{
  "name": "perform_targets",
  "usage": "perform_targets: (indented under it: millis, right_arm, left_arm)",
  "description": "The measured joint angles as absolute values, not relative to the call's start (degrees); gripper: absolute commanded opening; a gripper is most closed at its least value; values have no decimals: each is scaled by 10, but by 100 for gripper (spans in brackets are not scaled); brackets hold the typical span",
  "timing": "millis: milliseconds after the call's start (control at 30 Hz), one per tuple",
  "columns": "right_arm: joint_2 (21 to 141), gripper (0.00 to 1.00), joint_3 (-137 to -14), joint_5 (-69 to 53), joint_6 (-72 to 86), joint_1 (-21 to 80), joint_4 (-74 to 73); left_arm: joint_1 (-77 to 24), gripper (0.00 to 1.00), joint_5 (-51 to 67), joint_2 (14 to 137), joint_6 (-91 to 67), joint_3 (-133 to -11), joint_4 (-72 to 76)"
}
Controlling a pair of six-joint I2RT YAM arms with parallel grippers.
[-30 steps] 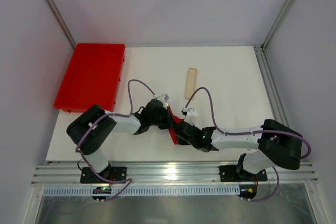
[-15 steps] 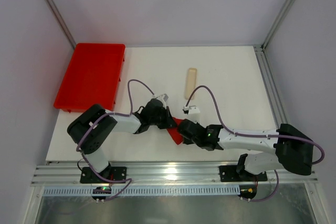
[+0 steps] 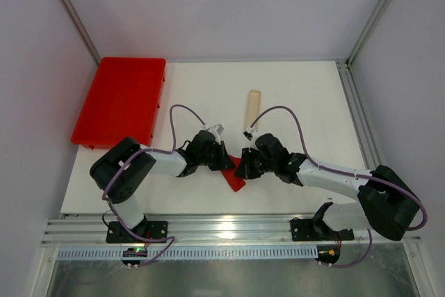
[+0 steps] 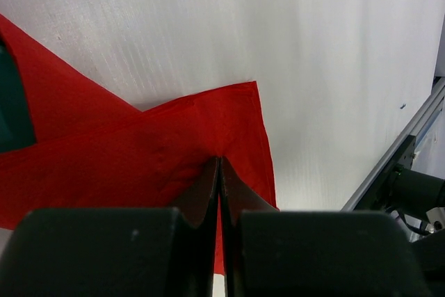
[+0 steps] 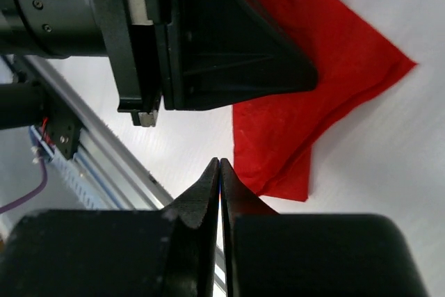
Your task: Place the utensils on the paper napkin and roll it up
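Observation:
The paper napkin (image 3: pixel 234 176) lies folded on the white table between my two grippers. In the left wrist view the napkin (image 4: pixel 139 151) shows overlapping folds, and a dark teal utensil (image 4: pixel 10 102) peeks out at the left edge; the rest of the utensils is hidden. My left gripper (image 3: pixel 222 158) is shut, its tips (image 4: pixel 219 160) resting on the napkin. My right gripper (image 3: pixel 247 167) is shut and empty, its tips (image 5: pixel 220 162) over bare table just beside the napkin's edge (image 5: pixel 306 102). The left gripper's body (image 5: pixel 229 46) fills the top of the right wrist view.
A big red plastic tray (image 3: pixel 122 100) sits at the far left, overhanging the table. A pale beige strip (image 3: pixel 252 109) lies behind the grippers. The metal rail (image 3: pixel 222 231) runs along the near edge.
My right arm has lifted a little and turned, staying close to the napkin's edge. The left gripper has stayed in place on the napkin.

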State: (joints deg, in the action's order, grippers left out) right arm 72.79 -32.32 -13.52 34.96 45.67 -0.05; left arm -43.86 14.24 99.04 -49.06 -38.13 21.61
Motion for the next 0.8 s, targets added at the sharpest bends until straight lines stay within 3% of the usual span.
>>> perform_targets:
  millis: [467, 800]
  right_arm:
    - [899, 4, -324, -300, 333, 411, 108]
    - [900, 4, -273, -319, 356, 410, 188]
  left_arm:
    - [-437, 0, 154, 997, -489, -380, 229]
    - [-433, 0, 170, 1005, -489, -380, 241]
